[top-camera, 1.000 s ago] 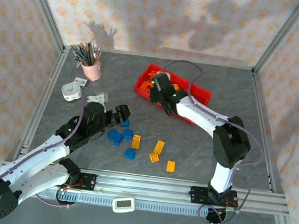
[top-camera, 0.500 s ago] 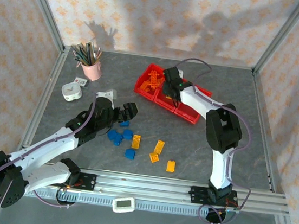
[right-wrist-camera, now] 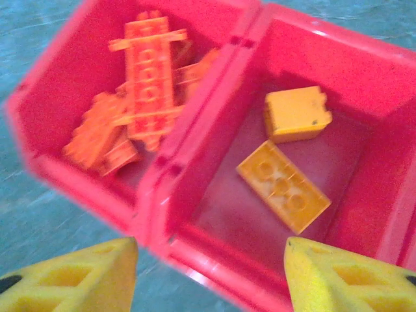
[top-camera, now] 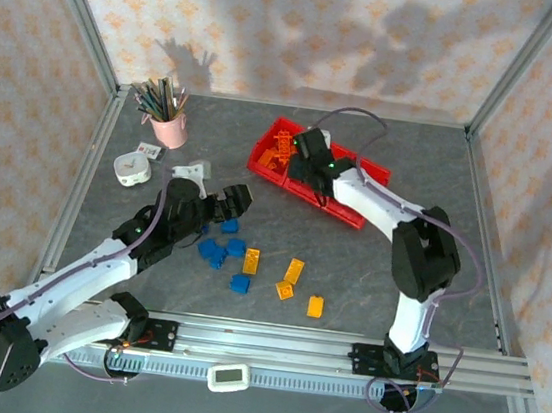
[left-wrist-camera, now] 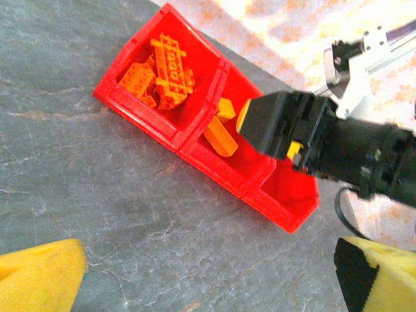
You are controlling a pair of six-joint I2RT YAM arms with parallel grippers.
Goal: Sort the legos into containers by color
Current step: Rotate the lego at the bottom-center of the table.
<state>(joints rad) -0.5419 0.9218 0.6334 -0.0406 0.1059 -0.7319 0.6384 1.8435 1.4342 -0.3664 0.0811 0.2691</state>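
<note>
The red containers point(top-camera: 372, 168) stand in a row at the back centre. My right gripper point(top-camera: 308, 157) hovers open over the middle bin, nothing between its yellow fingertips point(right-wrist-camera: 71, 273). Two yellow-orange legos point(right-wrist-camera: 283, 185) lie in that bin, and several deeper orange legos point(right-wrist-camera: 140, 71) fill the left one. My left gripper point(top-camera: 230, 204) is open and empty high above the table; its wrist view looks at the containers point(left-wrist-camera: 140, 118). Loose blue legos point(top-camera: 214, 251) and yellow-orange legos point(top-camera: 294, 270) lie on the grey table in front of the arms.
A pink pencil cup point(top-camera: 169, 131) and a white roll point(top-camera: 131, 169) stand at the back left. A white timer point(top-camera: 228, 376) sits on the front rail. Metal frame posts and patterned walls close in the table.
My right gripper's jaws have spread apart over the middle bin. The left gripper has shifted a little up and to the right near the blue legos.
</note>
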